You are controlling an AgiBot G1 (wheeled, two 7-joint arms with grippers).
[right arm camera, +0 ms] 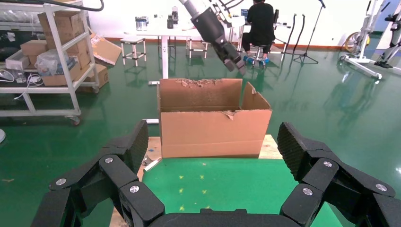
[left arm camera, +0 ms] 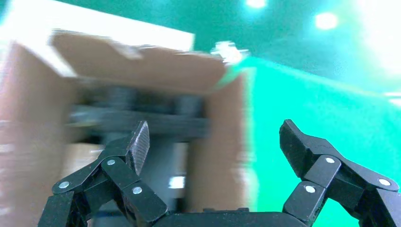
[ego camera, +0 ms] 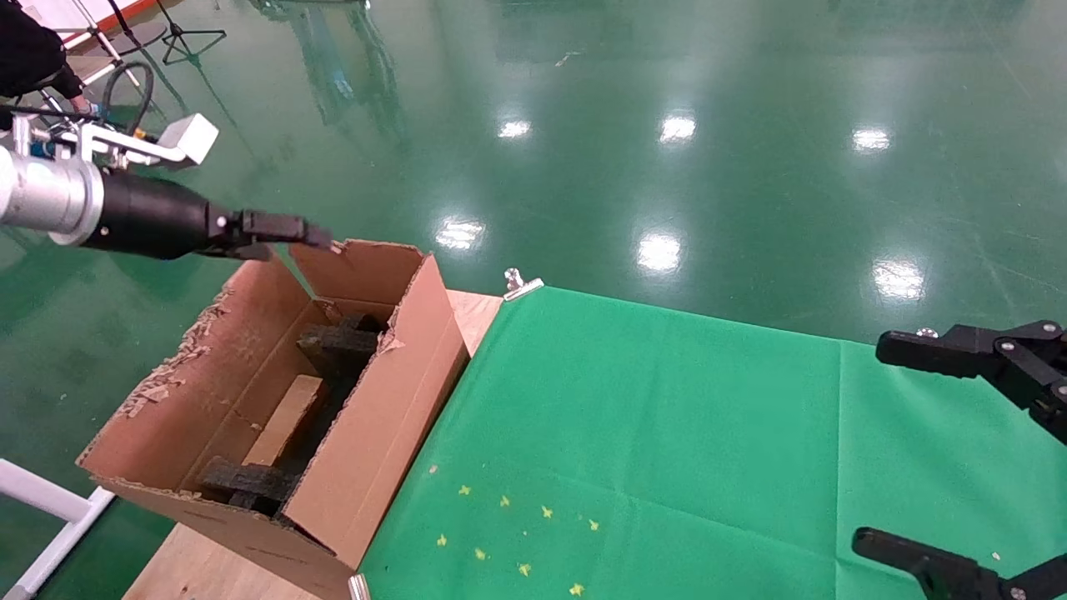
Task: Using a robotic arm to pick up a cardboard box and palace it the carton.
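Small box (ego camera: 285, 418) lies inside carton (ego camera: 379, 392), between foam blocks (ego camera: 338, 340): placement looks done. Left gripper (ego camera: 321, 240) above carton's far rim, jaws spread, empty. Right gripper (right arm camera: 211, 152) idle, splayed, over green cloth (ego camera: 667, 433).

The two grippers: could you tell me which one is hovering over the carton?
The left gripper, open and empty, above the carton's far flap. The right gripper, also open, is over the green cloth.

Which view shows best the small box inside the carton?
The head view: it looks down into the carton, where the box lies between black foam blocks. The left wrist view shows only a blurred pale shape there. In the right wrist view the carton wall hides the box.
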